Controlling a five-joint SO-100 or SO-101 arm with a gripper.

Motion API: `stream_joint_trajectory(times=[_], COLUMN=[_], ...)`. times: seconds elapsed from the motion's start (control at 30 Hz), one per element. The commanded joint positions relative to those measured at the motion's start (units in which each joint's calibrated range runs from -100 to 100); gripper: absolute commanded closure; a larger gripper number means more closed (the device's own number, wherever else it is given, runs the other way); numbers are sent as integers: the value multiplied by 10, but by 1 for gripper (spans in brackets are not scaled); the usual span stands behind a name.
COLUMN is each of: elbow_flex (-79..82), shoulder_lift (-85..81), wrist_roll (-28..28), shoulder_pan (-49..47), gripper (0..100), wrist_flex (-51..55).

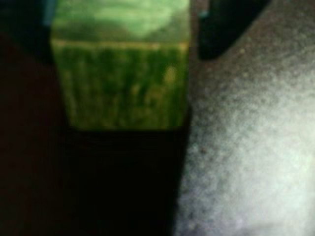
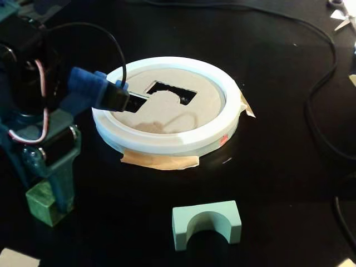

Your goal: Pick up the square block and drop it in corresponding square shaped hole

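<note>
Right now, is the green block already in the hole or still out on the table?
Out. In the fixed view the green block sits on the black table by the gripper, apart from the white ring with the hole.

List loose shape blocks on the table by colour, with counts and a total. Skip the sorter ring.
Dark green square block, at the gripper: 1
Pale mint arch block: 1
Total: 2
</note>
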Motion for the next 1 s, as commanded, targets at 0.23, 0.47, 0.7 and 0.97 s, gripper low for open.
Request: stream_joint_trajectory(times=[0.23, 0.47, 0.7, 0.97], elbow_flex=[-45, -43, -44, -46], shoulder_lift=[-13, -13, -21, -197], wrist_roll=[3, 2, 2, 2], shoulder_pan=[-4, -4, -4, -4], gripper=[58, 65, 66, 66], wrist_flex=[-5, -2, 3, 80])
